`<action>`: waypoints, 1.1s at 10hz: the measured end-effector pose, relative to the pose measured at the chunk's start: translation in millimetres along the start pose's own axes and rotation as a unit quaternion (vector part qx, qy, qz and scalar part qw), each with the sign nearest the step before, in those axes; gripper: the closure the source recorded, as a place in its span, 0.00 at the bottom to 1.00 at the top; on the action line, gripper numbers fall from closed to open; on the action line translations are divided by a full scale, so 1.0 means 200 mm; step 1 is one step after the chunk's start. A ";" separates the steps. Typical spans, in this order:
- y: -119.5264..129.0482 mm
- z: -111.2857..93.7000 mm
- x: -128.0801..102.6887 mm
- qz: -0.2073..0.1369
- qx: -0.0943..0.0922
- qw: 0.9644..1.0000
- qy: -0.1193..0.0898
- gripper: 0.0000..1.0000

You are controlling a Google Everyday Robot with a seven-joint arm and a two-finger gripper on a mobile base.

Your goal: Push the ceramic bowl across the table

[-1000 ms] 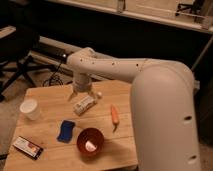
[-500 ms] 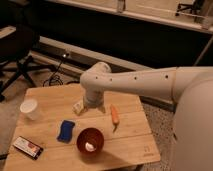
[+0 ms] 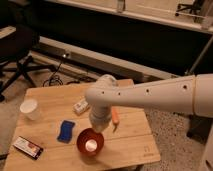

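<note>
Ceramic bowl (image 3: pixel 90 142): upright on the near-middle part of the table (image 3: pixel 132 147). My gripper (image 3: pixel 98 128) points down at the bowl's far rim; contact unclear, and the gripper looks nearly closed, and I cannot tell whether it is still moving. Blue sponge (image 3: pixel 65 131) just left of the bowl. White cup (image 3: pixel 30 108) well apart, far left.
</note>
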 end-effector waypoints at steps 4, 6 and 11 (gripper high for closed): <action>0.09 0.16 0.24 -0.025 -0.009 0.997 0.074 1.00; 0.11 0.24 0.35 -0.038 -0.019 0.993 0.112 1.00; 0.11 0.45 0.52 -0.047 -0.034 0.982 0.180 1.00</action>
